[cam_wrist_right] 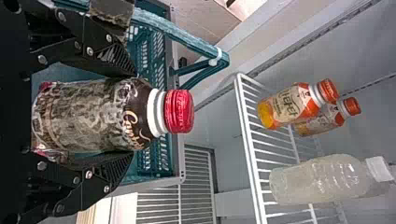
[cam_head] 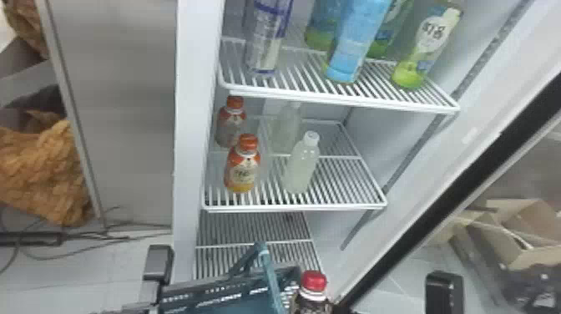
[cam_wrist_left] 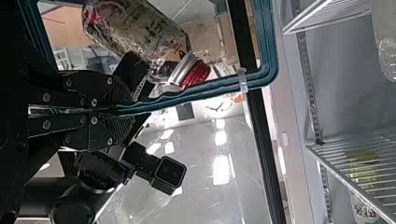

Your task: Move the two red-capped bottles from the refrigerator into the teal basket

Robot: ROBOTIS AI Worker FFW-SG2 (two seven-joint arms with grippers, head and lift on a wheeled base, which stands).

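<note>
In the head view a red-capped bottle (cam_head: pixel 314 288) stands beside the teal basket (cam_head: pixel 238 305) at the bottom edge. Two dark prints-covered sides of this bottle (cam_wrist_right: pixel 88 114) lie between the pads of my right gripper (cam_wrist_right: pixel 130 114), which is shut on its body; its red cap points away from the gripper, over the basket (cam_wrist_right: pixel 156 158). The left wrist view has the same bottle (cam_wrist_left: pixel 135 32) close to the handle. There my left gripper (cam_wrist_left: pixel 123 112) is shut on the basket's teal handle (cam_wrist_left: pixel 187 93).
The refrigerator's middle shelf (cam_head: pixel 334 204) bears two orange-capped bottles (cam_head: pixel 243 167) and pale white-capped bottles (cam_head: pixel 301 167). Taller bottles (cam_head: pixel 355 41) and a can-like container (cam_head: pixel 267 37) stand on the upper shelf (cam_head: pixel 342 100). The door's black edge (cam_head: pixel 417 225) slants at the right.
</note>
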